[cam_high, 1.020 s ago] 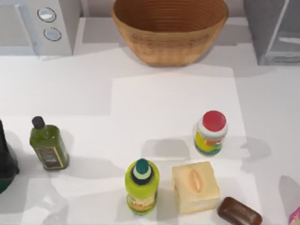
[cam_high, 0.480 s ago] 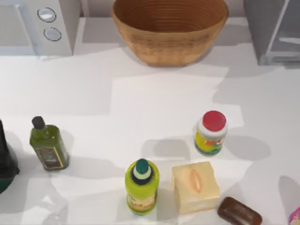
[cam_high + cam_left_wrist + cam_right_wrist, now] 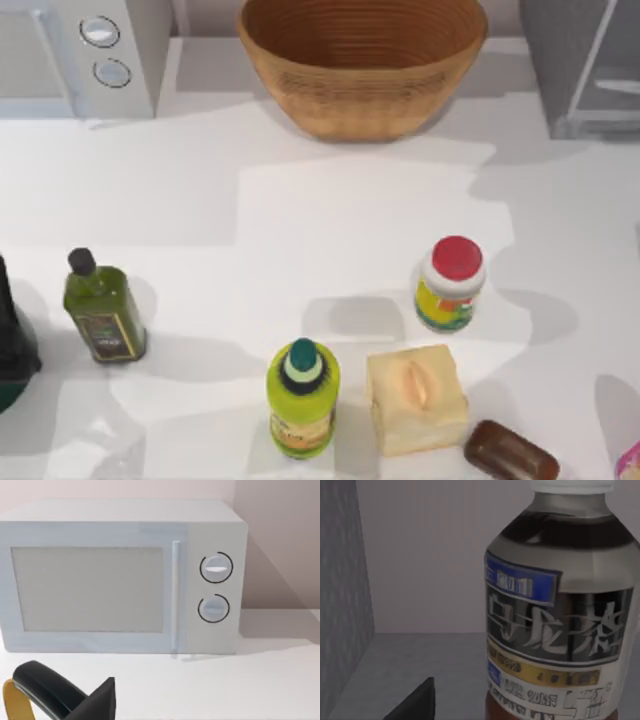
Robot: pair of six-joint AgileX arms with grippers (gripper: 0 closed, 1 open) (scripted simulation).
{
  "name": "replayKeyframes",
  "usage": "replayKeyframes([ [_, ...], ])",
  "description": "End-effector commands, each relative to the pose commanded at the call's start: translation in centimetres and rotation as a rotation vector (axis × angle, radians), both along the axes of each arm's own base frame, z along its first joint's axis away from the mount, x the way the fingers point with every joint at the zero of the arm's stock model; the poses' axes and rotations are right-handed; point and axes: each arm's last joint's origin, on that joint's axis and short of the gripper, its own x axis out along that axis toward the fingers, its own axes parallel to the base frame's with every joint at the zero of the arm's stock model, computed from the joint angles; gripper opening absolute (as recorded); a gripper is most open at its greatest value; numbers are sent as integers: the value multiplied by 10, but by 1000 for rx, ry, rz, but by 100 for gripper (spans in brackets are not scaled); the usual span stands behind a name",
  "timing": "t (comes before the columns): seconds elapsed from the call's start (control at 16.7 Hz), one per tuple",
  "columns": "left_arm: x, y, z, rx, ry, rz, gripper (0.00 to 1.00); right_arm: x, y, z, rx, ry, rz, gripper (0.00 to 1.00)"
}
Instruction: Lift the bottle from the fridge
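At the worktop's (image 3: 330, 210) far left stands the white microwave (image 3: 80, 55), which the left wrist view faces head-on; of the left gripper (image 3: 95, 702) a dark finger edge shows there, so I cannot tell its state. Going right: an olive oil bottle (image 3: 103, 310), a green bottle (image 3: 302, 397), the wicker bowl (image 3: 362, 60) at the back, a tan box (image 3: 416, 398), a red-capped jar (image 3: 451, 284), a brown bar (image 3: 510, 452). At far right stands the fridge (image 3: 585, 65). The bottle (image 3: 557, 615) stands upright on the fridge's grey floor, near the right gripper (image 3: 417, 702), whose state I cannot tell.
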Motion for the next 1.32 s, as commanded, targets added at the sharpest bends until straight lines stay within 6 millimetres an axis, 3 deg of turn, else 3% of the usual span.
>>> replayKeyframes([
  [0.3,0,0,0,0,0,0,100,4,-1,4,0,-1,-1,100],
  [0.84,0,0,0,0,0,0,100,58,0,2,0,-1,1,100],
  [1.14,0,0,0,0,0,0,100,60,-1,0,0,0,0,100],
  [1.32,0,0,0,0,0,0,100,60,-1,0,0,0,0,77],
])
